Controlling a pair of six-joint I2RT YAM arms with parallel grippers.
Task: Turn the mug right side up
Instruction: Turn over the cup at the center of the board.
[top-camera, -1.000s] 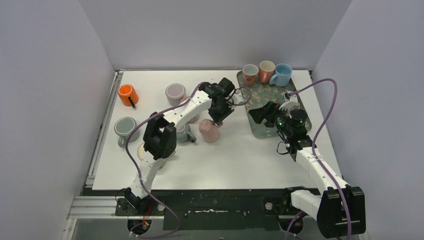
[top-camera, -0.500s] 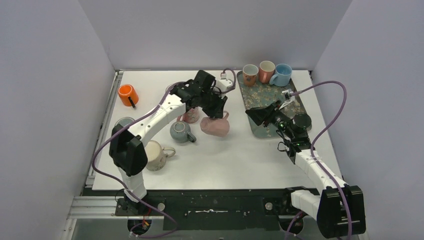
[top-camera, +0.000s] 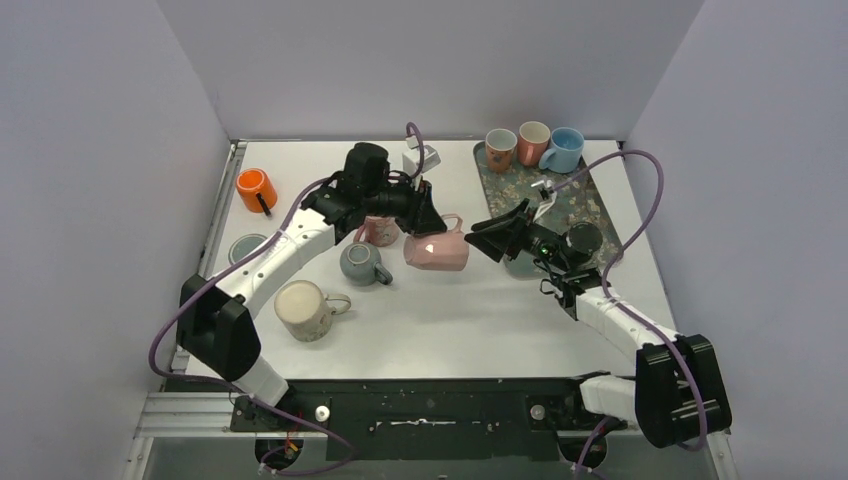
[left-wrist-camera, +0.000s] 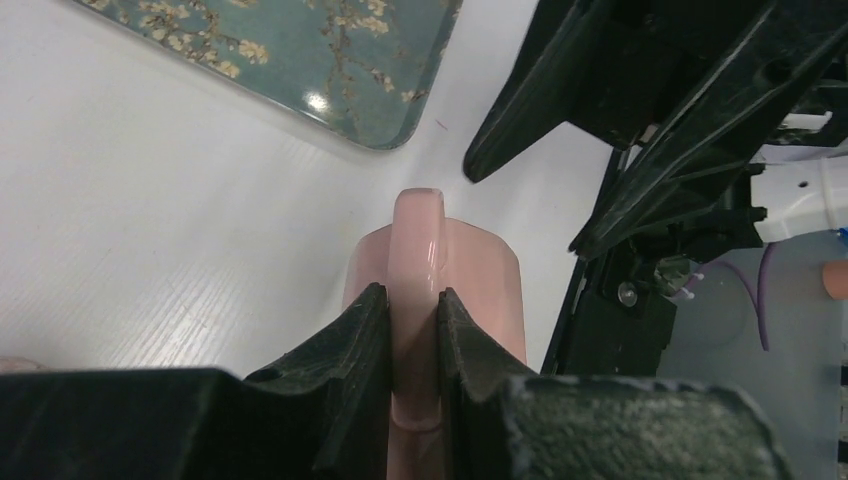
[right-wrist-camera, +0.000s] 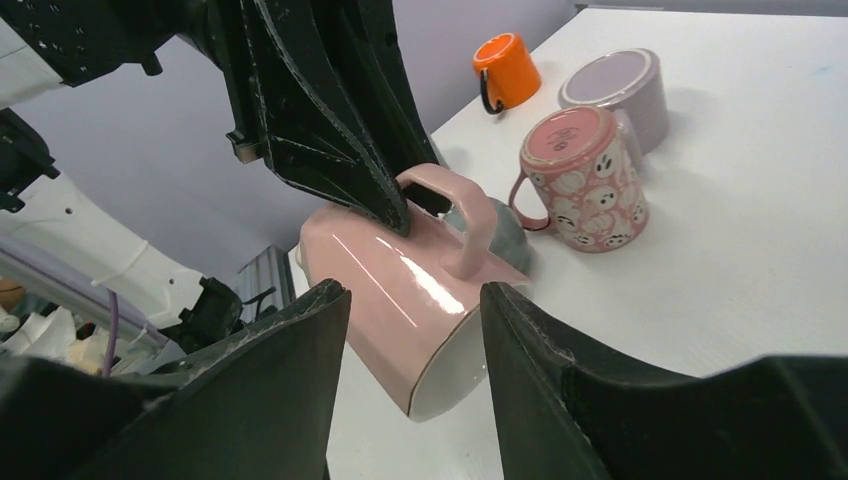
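The pink mug (top-camera: 437, 252) hangs on its side just above the table's middle, handle up, its white mouth toward the right. My left gripper (top-camera: 428, 218) is shut on the handle (left-wrist-camera: 415, 235); in the left wrist view the left gripper (left-wrist-camera: 413, 297) has both fingers pressed on the handle and the mug body (left-wrist-camera: 480, 275) is below. My right gripper (top-camera: 482, 238) stands open just right of the mug's mouth. In the right wrist view the right gripper (right-wrist-camera: 412, 300) frames the mug (right-wrist-camera: 390, 290) without touching it.
A floral tray (top-camera: 592, 205) at the back right carries three upright mugs (top-camera: 533, 143). An orange mug (top-camera: 256, 190) lies at the far left. A ghost-patterned mug (right-wrist-camera: 585, 180), a lilac mug (right-wrist-camera: 615, 90), a grey mug (top-camera: 360, 263) and a cream mug (top-camera: 302, 310) stand nearby.
The left arm has lifted the pink mug off the table and tipped it from upside down onto its side. The right gripper has moved left up to the mug's mouth.
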